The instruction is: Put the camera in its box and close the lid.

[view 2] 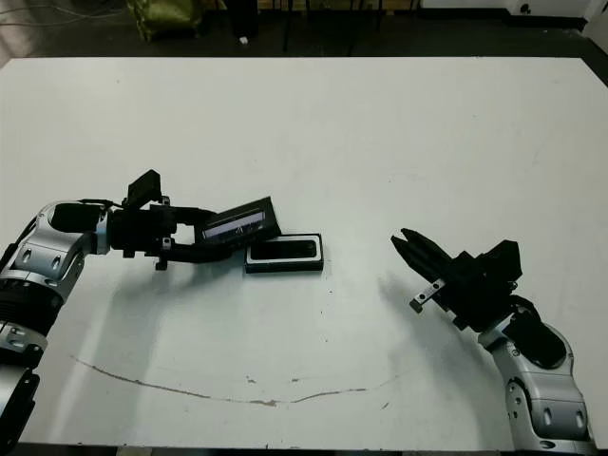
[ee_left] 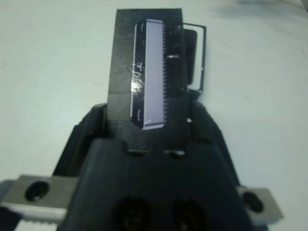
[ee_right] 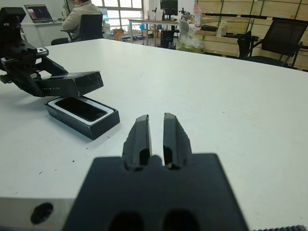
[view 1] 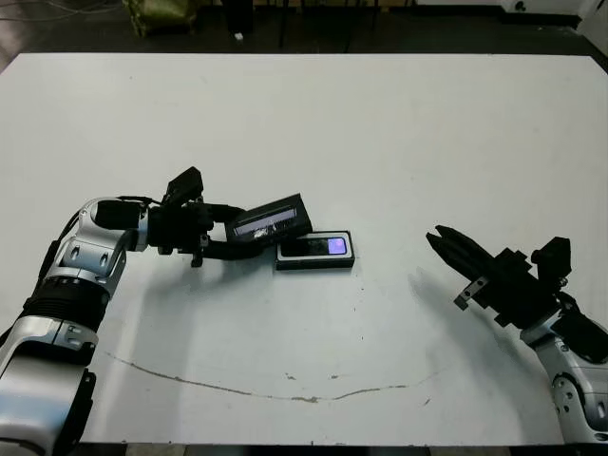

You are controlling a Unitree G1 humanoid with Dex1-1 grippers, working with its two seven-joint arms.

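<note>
Right wrist view shows the matte black camera bar (ee_right: 80, 109) apparently seated in the white-lined black box (ee_right: 98, 126); left gripper (view 1: 220, 238) clamps the silver-striped black lid (view 1: 273, 218), unplaced; right gripper (ee_right: 156, 138) nearly closed, empty

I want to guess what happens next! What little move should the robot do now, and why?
Probably slide the left pincer toward the shallow white-lined black box and lower the flat black lid with the shiny strip over it. The small matte black camera already lies inside, and the lid hangs tilted beside the box.

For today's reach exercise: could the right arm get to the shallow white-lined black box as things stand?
Probably yes: bare white table lies between the right tool and the shallow white-lined black box; the left tool holds the flat black lid beside it.
</note>
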